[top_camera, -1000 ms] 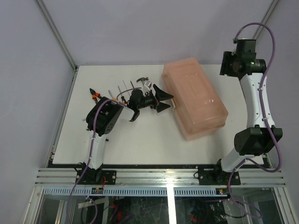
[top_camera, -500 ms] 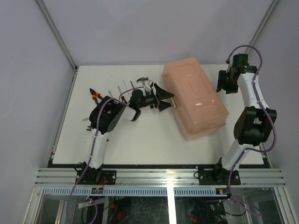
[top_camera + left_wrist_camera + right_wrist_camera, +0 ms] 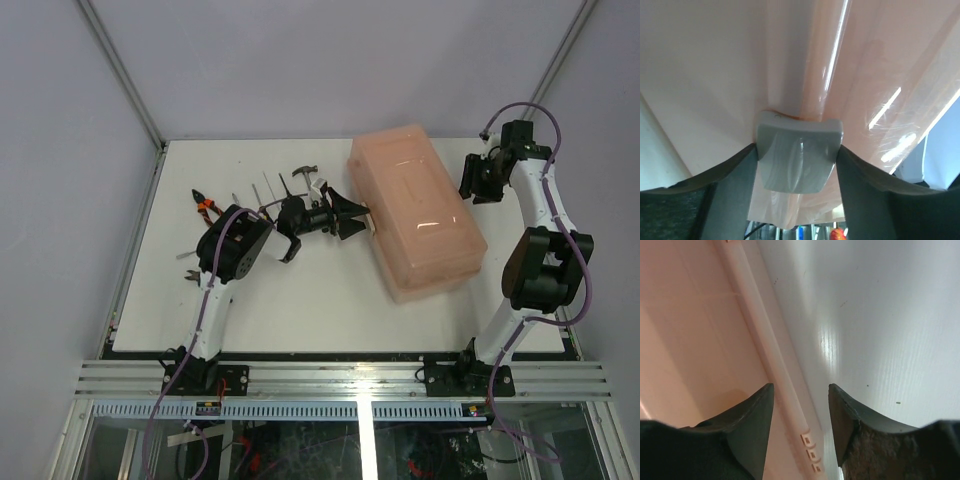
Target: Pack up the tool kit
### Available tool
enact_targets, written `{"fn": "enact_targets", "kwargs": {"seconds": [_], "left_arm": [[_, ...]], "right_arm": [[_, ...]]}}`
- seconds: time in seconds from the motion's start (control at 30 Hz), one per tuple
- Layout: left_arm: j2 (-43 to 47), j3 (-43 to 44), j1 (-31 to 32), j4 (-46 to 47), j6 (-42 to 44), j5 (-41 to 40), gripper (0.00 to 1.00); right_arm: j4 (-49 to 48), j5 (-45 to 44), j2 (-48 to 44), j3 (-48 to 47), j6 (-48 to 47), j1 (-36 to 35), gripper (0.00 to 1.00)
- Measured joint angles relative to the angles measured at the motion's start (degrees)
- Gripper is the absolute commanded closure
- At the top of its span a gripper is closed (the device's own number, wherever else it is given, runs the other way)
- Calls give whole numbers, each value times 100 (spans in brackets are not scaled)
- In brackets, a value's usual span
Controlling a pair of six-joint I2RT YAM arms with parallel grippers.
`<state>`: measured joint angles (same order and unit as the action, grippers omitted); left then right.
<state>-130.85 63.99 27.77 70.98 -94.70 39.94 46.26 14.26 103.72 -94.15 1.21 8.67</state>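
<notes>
Now the see-through pink plastic toolbox [image 3: 415,220] lies shut, long side slanting. On its left side the left gripper [image 3: 358,213] pinches the smooth, rounded grey latch [image 3: 797,160] between its 2 fingers [image 3: 730,200]. On its right side the right gripper [image 3: 800,386] hangs half open, holding nothing. A hammer [image 3: 303,173] lies left of it.

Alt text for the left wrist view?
Close-up of the grey latch on the pink toolbox, with the left pincer straddling it; its dark fingers appear to touch both sides of the latch. Bright streaks of glare run across the translucent toolbox wall.
</notes>
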Motion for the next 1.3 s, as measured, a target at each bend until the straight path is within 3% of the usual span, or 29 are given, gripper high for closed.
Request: {"fn": "enact_targets", "kwargs": {"seconds": [0.2,0.5,0.67,1.07,1.3], "left_arm": [[-92,63,-28,96,-133,120,74],[-173,337,-28,-184,-81,448,98],[17,507,-44,-973,308,662,100],[992,1912,-83,-5849,2804,605,100],[1095,2437,-68,-7757,4083,223,100]], "right_arm": [[-22,48,0,221,-85,22,47],[-24,39,2,299,-157,39,47],[-35,20,2,315,-190,57,47],[-90,-146,4,398,-254,144,47],[-96,46,4,516,-118,26,47]]}}
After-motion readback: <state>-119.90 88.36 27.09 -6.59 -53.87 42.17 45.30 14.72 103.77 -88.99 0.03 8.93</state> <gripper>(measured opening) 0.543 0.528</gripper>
